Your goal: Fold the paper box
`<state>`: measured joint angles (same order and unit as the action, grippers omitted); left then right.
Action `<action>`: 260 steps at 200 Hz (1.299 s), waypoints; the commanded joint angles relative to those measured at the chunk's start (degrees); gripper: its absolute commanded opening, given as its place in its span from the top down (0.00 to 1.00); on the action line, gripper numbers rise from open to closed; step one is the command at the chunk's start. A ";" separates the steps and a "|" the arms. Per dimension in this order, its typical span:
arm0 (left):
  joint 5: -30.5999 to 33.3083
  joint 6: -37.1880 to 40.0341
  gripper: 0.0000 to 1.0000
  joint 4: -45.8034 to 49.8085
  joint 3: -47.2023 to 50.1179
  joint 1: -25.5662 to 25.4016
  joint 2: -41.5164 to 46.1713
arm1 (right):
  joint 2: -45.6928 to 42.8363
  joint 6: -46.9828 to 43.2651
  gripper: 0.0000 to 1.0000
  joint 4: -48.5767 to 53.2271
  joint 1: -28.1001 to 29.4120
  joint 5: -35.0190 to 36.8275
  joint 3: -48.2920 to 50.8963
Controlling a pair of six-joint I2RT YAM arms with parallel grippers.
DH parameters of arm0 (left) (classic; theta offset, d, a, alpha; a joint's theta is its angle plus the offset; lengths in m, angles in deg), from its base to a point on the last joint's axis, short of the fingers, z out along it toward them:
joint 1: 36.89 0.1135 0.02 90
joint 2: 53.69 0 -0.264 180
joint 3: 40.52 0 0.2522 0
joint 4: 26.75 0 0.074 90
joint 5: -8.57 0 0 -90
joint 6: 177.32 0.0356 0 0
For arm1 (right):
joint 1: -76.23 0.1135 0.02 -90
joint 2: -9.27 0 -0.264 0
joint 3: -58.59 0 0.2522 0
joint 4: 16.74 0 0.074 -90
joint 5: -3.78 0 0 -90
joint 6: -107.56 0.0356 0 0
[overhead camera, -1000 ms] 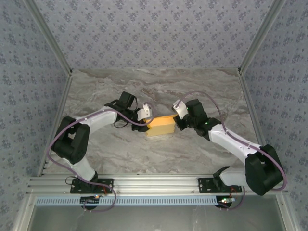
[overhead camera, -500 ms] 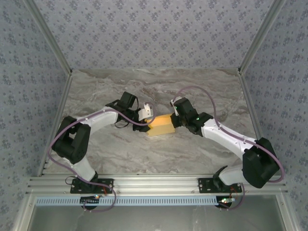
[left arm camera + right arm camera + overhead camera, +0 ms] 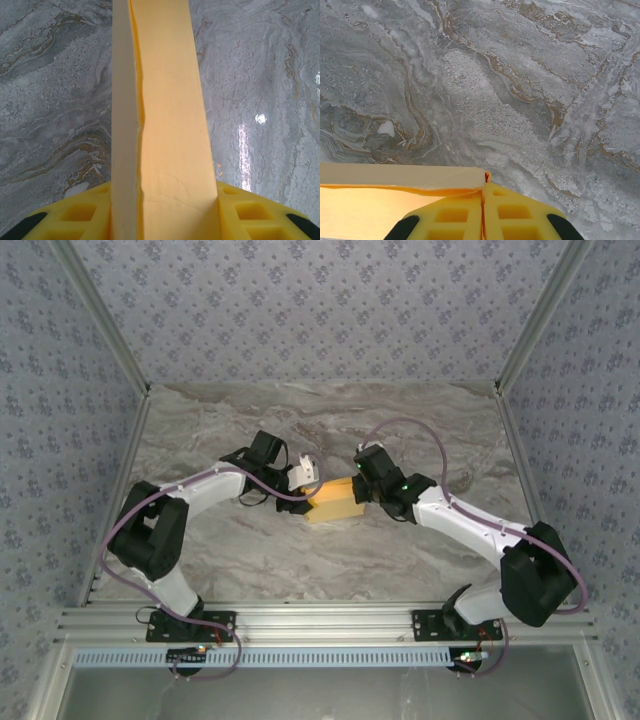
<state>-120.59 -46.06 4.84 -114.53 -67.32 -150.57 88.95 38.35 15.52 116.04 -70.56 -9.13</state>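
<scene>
Paper box (image 3: 334, 499): thin yellow-orange card, so most likely very light and bendy. Easy to dent or crease in the wrong spot, so best squeezed softly. Looks smooth too, so may slip out of a weak pinch. Best to take hold of a flat wall or a flap edge, close to a fold line, not a loose corner.

Sits near the middle of the marble table (image 3: 200, 440), between the 2 grippers. Seen from above: left gripper (image 3: 306, 480) at the box's 10 o'clock, right gripper (image 3: 360, 488) at its 2 o'clock, both right up against the card.

Seen from the left wrist: a tall strip of the card running from 6 o'clock up to 12 o'clock, with 1 yellow finger on each side at the bottom. So closed on the box, holding that wall.

Seen from the right wrist: 2 yellow fingers pressed together with a thin edge of card between, so nearly shut and most likely pinching it. Box edge at 8 o'clock from the tips, and seems to touch them. Looks more like a grab on the box's end than a push
</scene>
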 commanded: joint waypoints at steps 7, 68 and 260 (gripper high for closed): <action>2.41 -0.45 0.63 1.58 -0.91 -0.56 -0.94 | 0.63 1.83 0.91 1.80 0.62 1.28 0.63; 2.85 -0.66 0.62 1.56 -0.92 -0.53 -1.03 | -0.86 1.67 0.93 -0.32 1.15 2.20 3.83; 3.93 -2.07 0.61 0.92 -1.36 -0.85 -1.01 | -3.28 6.44 0.94 -5.58 3.51 5.95 10.57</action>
<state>-119.67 -47.09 4.82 -114.90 -67.78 -150.57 85.36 45.11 6.56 118.95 -65.36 -0.58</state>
